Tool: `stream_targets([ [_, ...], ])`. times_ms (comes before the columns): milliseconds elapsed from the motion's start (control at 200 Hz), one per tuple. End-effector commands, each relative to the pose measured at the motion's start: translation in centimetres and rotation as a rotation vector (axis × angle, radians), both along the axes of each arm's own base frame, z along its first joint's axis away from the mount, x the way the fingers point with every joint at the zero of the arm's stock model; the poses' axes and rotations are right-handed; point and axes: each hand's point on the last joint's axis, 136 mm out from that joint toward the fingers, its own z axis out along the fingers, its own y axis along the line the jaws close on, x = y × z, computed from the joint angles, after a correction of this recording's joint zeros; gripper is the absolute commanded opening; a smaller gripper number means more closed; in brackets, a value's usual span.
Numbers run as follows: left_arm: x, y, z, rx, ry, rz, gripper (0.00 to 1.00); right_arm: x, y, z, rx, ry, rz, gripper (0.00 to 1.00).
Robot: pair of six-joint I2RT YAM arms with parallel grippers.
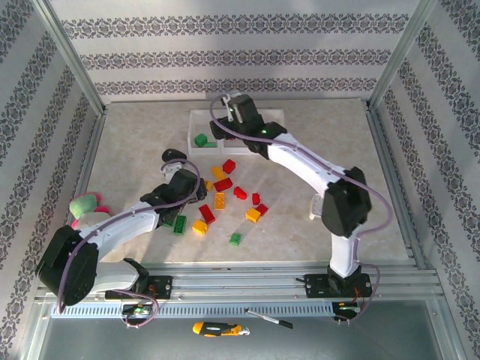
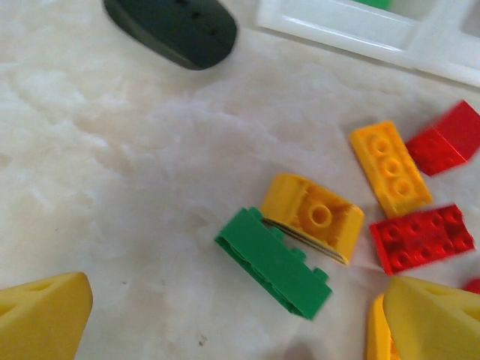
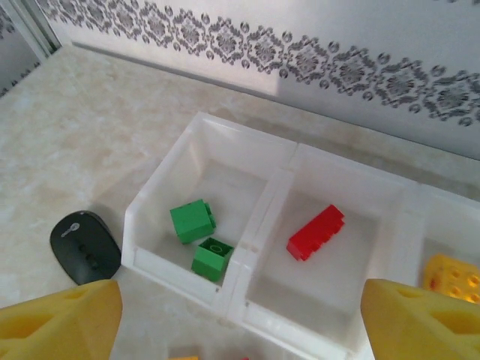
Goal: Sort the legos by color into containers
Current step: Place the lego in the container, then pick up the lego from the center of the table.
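The left gripper [image 2: 232, 334] hangs low over the table [image 2: 112, 172], its yellow fingers [image 2: 41, 315] spread wide with nothing between them. Just ahead of the gap a green brick [image 2: 274, 262] lies on its side, touching a rounded yellow-orange brick [image 2: 315, 217] just beyond it. Ahead and to the right of the tool are a long yellow-orange brick [image 2: 390, 169] and, just beside the right finger, a flat red brick [image 2: 421, 238]; a second red brick [image 2: 444, 139] sits farther ahead. Far ahead to the left lies the black mouse [image 2: 171, 26]. The right gripper [image 3: 240, 330] is also spread and empty, held above the near wall of the white tray [image 3: 247, 131], which stretches ahead of it. The compartment ahead and left holds two green legos [image 3: 193, 220]. The one straight ahead holds a red lego [image 3: 316, 232]. The one to the right holds a yellow-orange lego [image 3: 454, 277], cut off by the frame edge. In the top view the loose legos [image 1: 225, 195] lie scattered between the two arms, and a plush toy [image 1: 86, 204] sits beside the left arm.
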Motion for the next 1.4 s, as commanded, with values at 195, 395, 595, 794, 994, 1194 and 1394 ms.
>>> stream_targets([
  [195,1.3,-0.3,-2.8,-0.209,0.174,0.245,0.93,-5.7,-3.0,-1.6,0.051,0.049,0.027,0.84],
  [395,1.7,-1.6,-4.7,-0.266,0.256,0.29,0.8,-7.7,-4.4,-1.9,0.104,0.08,-0.001,0.84],
  [595,1.0,-1.1,-6.2,-0.235,0.314,0.334,0.6,-8.3,-5.4,-1.7,0.09,0.08,-0.002,0.84],
  [794,0.8,-1.3,-7.2,-0.244,0.341,0.326,0.55,-8.7,-5.3,-1.7,0.09,0.086,0.035,0.84],
  [994,-0.2,-0.4,-7.6,-0.229,0.347,0.345,0.4,-8.9,-5.2,-1.6,0.086,0.085,0.052,0.85],
  [1194,-0.4,0.0,-7.4,-0.217,0.341,0.344,0.25,-9.6,-5.0,-1.5,0.083,0.092,0.095,0.85],
  [1394,0.9,-0.1,-3.9,-0.202,0.258,0.272,0.21,-12.8,-4.8,-1.6,0.098,0.124,0.222,0.86],
])
